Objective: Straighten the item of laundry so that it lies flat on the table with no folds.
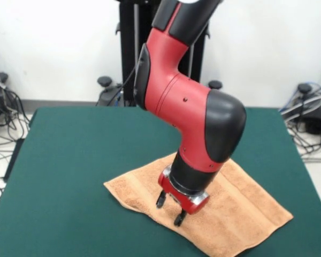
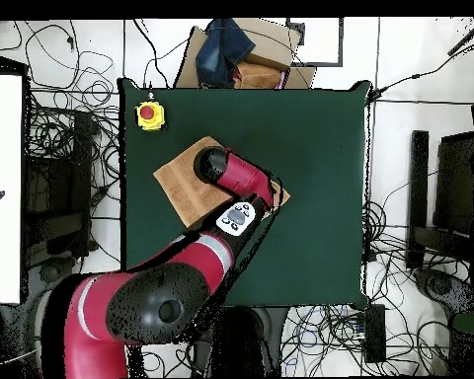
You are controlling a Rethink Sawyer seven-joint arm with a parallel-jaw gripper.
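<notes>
Front view: gripper (image 1: 170, 209) fingers spread apart, holding nothing, just above towel (image 1: 241, 206) lying flat near table's (image 1: 75, 160) front edge.

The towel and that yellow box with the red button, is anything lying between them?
Nothing. In the overhead view only bare green table shows between the towel and the yellow box.

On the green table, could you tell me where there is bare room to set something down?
In the overhead view, the table is bare across the whole half right of the towel, and along the left edge beside the towel. It is crowded at the upper left: the towel, the gripper over it, and a yellow button box in the corner.
</notes>
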